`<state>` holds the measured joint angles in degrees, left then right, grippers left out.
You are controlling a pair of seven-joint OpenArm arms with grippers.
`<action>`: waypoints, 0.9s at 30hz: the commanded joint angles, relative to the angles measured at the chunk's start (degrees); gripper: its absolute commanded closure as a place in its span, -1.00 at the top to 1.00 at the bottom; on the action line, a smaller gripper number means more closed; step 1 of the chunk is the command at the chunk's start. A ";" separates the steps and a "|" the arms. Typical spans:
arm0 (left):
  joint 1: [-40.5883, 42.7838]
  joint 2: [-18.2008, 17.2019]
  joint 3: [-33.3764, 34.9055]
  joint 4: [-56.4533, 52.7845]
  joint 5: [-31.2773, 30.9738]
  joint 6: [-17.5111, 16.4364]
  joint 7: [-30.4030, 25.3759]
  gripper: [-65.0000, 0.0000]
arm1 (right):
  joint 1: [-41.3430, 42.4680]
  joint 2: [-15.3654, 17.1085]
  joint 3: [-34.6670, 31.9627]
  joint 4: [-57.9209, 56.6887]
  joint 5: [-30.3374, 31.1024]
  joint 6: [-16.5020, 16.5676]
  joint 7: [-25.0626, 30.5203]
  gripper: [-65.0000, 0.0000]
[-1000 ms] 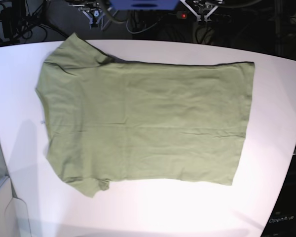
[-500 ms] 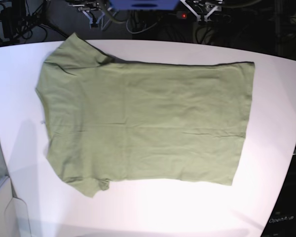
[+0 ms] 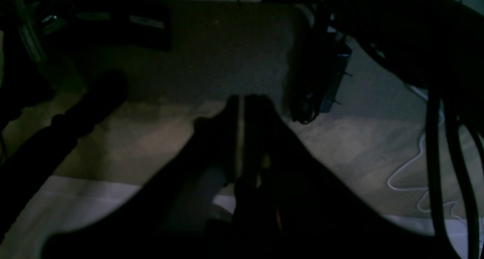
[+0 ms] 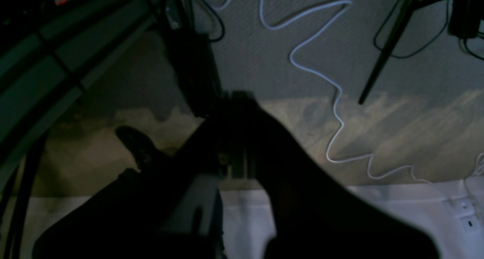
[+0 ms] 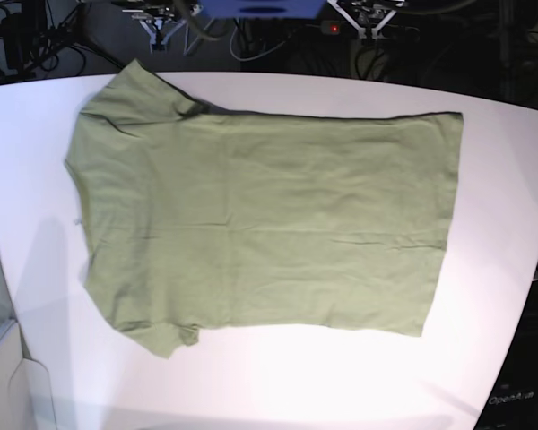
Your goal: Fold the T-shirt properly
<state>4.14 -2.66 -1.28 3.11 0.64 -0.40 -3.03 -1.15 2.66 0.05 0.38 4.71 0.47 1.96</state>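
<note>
The T-shirt (image 5: 264, 219) lies spread flat on the white table (image 5: 511, 179), filling most of its middle. Its neck end points left and its hem runs down the right side. One sleeve sticks out at the far left corner, the other at the near left corner, where the cloth bunches into a small fold. A few shallow creases cross the body — otherwise it is smooth.

Both arms sit well apart from the cloth, beyond the far edge of the table. In the base view only bits of metal show there, a little left and right of the middle.

The left gripper (image 3: 241, 104) has its two dark fingers pressed together with only a thin seam between them — nothing is held. It hangs over the floor past the table edge.

The right gripper (image 4: 234, 100) is likewise closed and empty, above a looping white cable (image 4: 332, 89) on the floor.
</note>
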 commanded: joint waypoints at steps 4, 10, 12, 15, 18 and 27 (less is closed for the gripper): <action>0.30 -0.03 0.00 0.09 0.10 0.10 -0.18 -0.94 | -0.22 -0.33 -0.10 0.01 -0.01 -0.78 0.11 -0.98; 0.30 -0.03 0.00 0.09 0.10 0.10 -0.18 -0.94 | -0.22 -0.33 -0.10 0.01 -0.09 -0.78 0.11 -0.98; 0.30 -0.03 0.00 0.09 0.10 0.10 -0.18 -0.94 | -0.22 -0.33 -0.10 0.01 -0.09 -0.78 0.11 -0.98; 0.30 -0.03 0.00 0.09 0.10 0.10 -0.18 -0.93 | -0.22 -0.33 -0.10 0.01 -0.09 -0.78 0.11 -0.98; 0.30 -0.03 0.00 0.09 0.19 0.10 -0.18 -0.93 | -0.22 -0.41 -0.10 0.01 -0.09 -0.78 0.11 -0.99; 0.21 -0.47 0.00 0.09 0.19 0.18 -0.01 -0.93 | 0.31 -0.33 -0.01 0.01 -0.09 -0.69 -0.07 -0.99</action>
<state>4.14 -2.79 -1.28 3.11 0.67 -0.38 -3.01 -1.08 2.17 -0.01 0.36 4.69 0.49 1.93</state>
